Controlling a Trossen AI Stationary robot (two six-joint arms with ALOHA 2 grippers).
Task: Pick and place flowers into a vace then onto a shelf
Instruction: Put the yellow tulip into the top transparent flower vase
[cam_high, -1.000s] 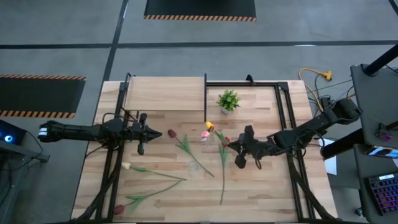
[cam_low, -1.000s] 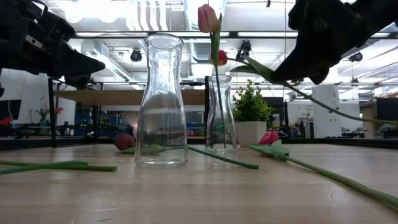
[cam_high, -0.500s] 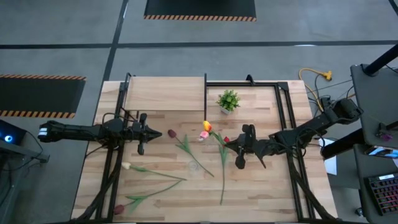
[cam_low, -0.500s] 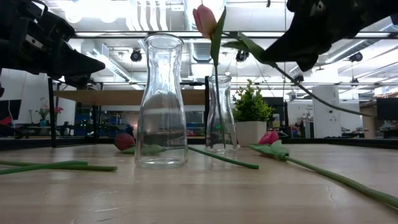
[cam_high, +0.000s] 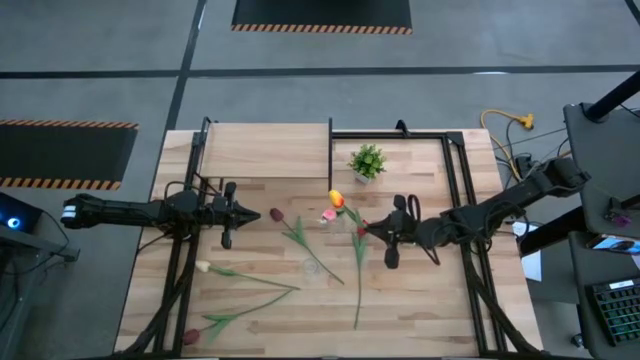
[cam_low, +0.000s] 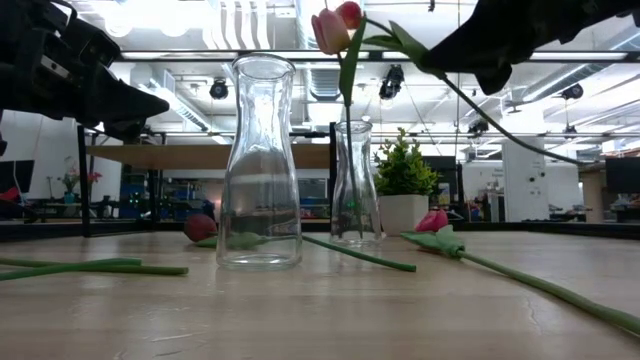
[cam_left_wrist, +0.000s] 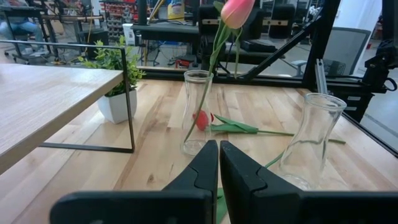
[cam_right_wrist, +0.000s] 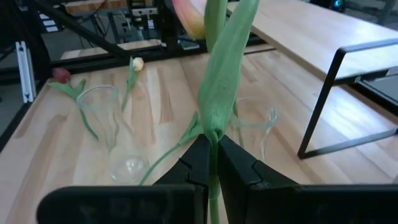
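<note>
While the left gripper (cam_high: 258, 213) waits clenched and empty below the shelf (cam_high: 265, 150), five flowers lie on the table (cam_high: 420, 300): a cream one (cam_high: 203, 267) and a dark red one (cam_high: 190, 336) with stems running rightward, another dark red one (cam_high: 276, 215) with its stem slanting toward the front, a pink one (cam_high: 327, 216) and a red one (cam_high: 362, 228). Two glass vases (cam_low: 258, 165) stand mid-table. Rightward, the right gripper (cam_high: 372, 231) is clamped on the stem of an orange-yellow tulip (cam_high: 336, 199), held above the table with its head pointing up and left.
</note>
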